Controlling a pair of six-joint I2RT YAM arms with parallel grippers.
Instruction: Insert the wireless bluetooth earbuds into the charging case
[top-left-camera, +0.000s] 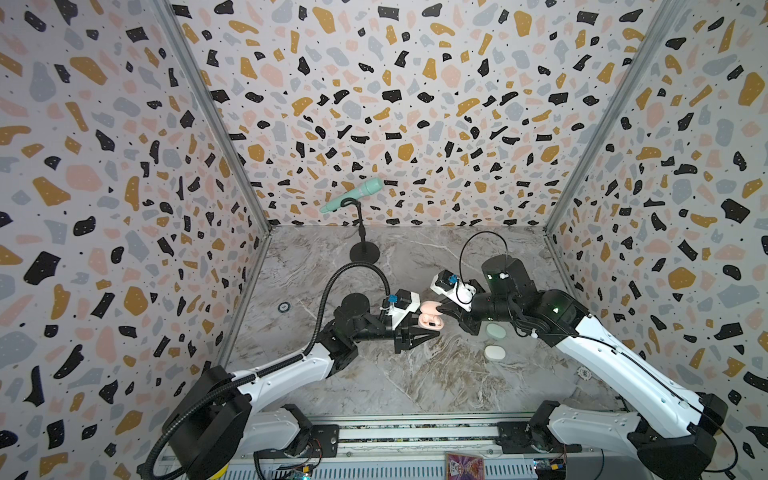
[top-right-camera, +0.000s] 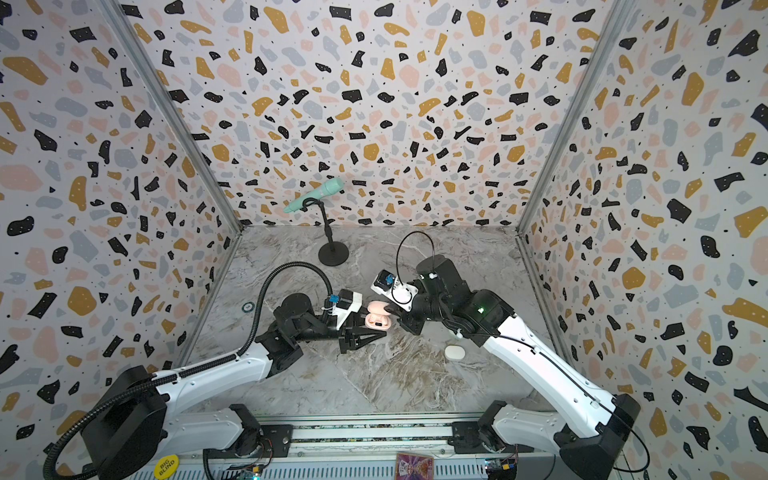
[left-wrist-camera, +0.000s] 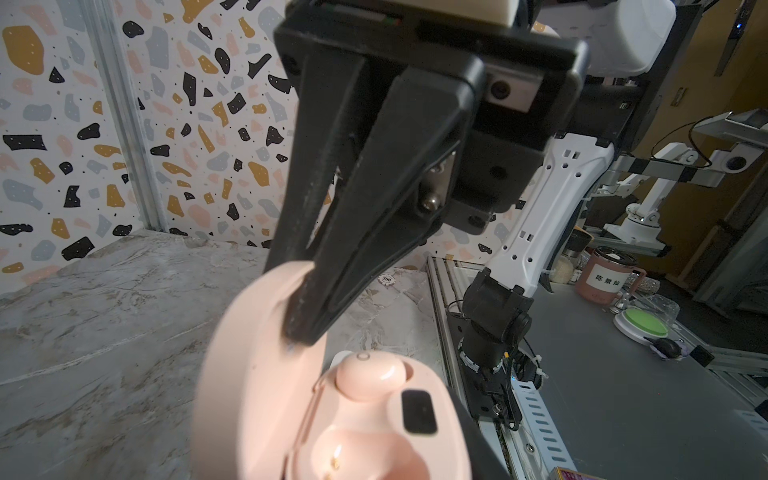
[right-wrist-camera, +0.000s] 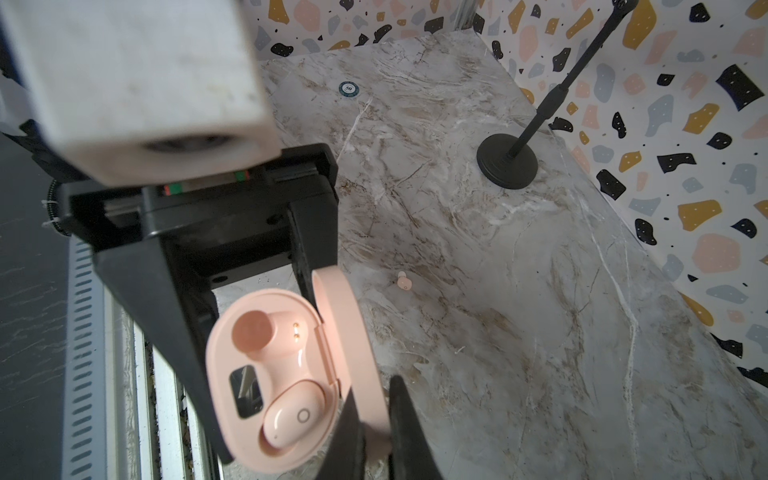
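A pale pink charging case (top-left-camera: 431, 321) hangs open above the table between my two grippers. My left gripper (top-left-camera: 424, 328) is shut on the case's base. The right gripper (right-wrist-camera: 376, 415) is shut on the raised lid (right-wrist-camera: 345, 332), and its fingertips (left-wrist-camera: 303, 328) pinch the lid's edge. One pink earbud (right-wrist-camera: 291, 424) sits in a well of the case. The other well (right-wrist-camera: 253, 330) is empty, with its gold contacts showing. A second pink earbud (right-wrist-camera: 402, 281) lies loose on the marble table and is hidden in both top views.
A mint case (top-left-camera: 495, 331) and a white case (top-left-camera: 494, 353) lie shut under the right arm. A mint microphone (top-left-camera: 353, 194) on a black stand (top-left-camera: 364, 252) is at the back. Poker chips (top-left-camera: 284, 307) (top-left-camera: 585, 373) lie near the side walls.
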